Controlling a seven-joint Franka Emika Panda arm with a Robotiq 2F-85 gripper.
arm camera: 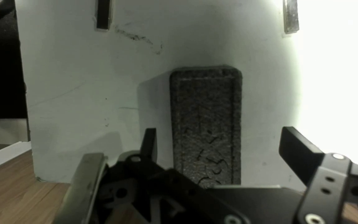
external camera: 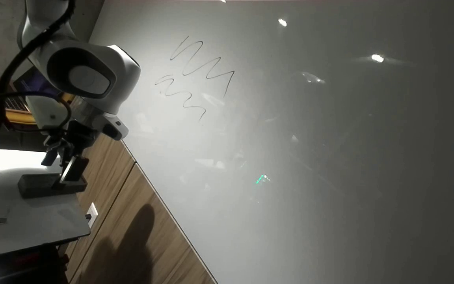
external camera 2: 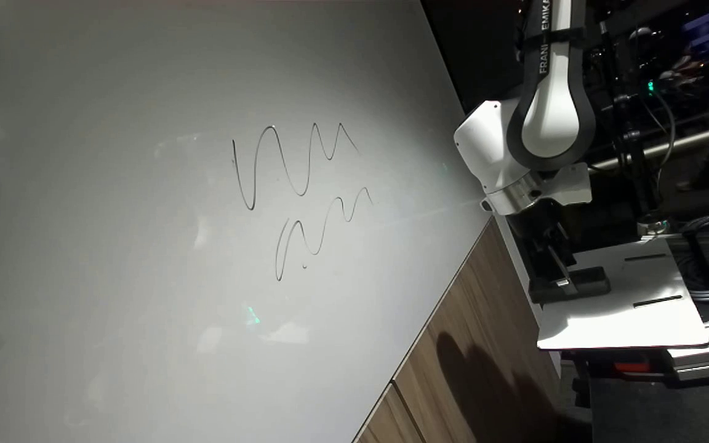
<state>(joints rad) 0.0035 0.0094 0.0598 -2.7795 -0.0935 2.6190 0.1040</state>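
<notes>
The gripper (arm camera: 218,138) was held with its fingers (arm camera: 297,155) spread well apart, and a dark grey block (arm camera: 207,118) was framed between them in the wrist view. A gap was seen along each long side of the block, while its lower end was hidden by the gripper's own parts. Because gripper and block were seen overlapping in both exterior views, it could not be fairly judged whether any contact was made. The block was supported flat on a pale board (arm camera: 73,124), on which two narrow strips (arm camera: 291,17) were also seen, with a smudged dark streak (arm camera: 135,36) between them. Beside one finger, a flat metallic piece (arm camera: 81,186) was shown. In both exterior views, a glossy grey panel (external camera 2: 114,246) was marked with two wavy dark lines (external camera 2: 301,195), and spots of reflected light (external camera: 377,58) were caught on it. Along the panel's edge, a wood-grained surface (external camera: 175,252) was darkened by shadows (external camera: 136,244). In an exterior view, a white socket (external camera: 93,215) was seen near the board with a dark plug (external camera: 88,217) at it, and a laptop (external camera: 16,103) was partly covered by the arm (external camera: 93,75) and by a black cable (external camera: 32,46).
</notes>
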